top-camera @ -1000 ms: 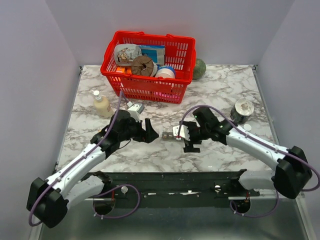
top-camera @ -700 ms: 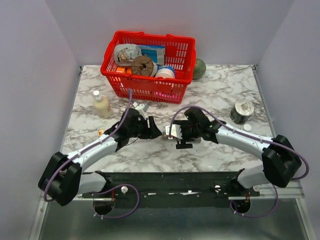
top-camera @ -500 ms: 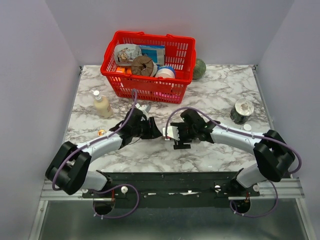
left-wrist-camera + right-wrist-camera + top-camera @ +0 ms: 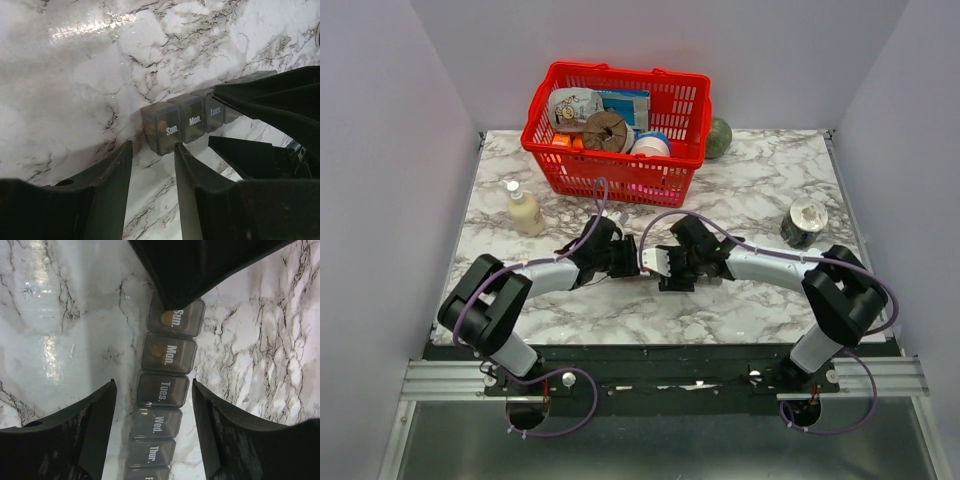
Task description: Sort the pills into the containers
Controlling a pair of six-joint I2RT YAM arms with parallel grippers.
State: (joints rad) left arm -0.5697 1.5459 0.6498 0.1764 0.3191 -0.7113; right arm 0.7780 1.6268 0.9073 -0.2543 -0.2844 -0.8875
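The containers (image 4: 161, 390), a dark grey strip of lidded day compartments, lie flat on the marble. My right gripper (image 4: 152, 386) is open and straddles the strip at Tues. and Wed., with a gap on each side. An amber pill (image 4: 166, 318) shows in Sun. and another pill (image 4: 156, 348) in Mon. In the left wrist view the containers (image 4: 181, 122) end at my left gripper (image 4: 151, 150), which is open with the Sun. end showing between its fingertips. Its right fingertip (image 4: 181, 150) is close to the Sun. corner. From above, the left gripper (image 4: 628, 262) and right gripper (image 4: 665, 272) meet and hide the strip.
A red basket (image 4: 618, 130) full of items stands at the back. A cream bottle (image 4: 523, 210) is at the left, a dark can with a silvery top (image 4: 806, 222) at the right, and a green ball (image 4: 719, 138) behind the basket.
Both arms have stretched inward to the middle of the table and lowered over the strip. Both grippers' fingers have narrowed from wide open.
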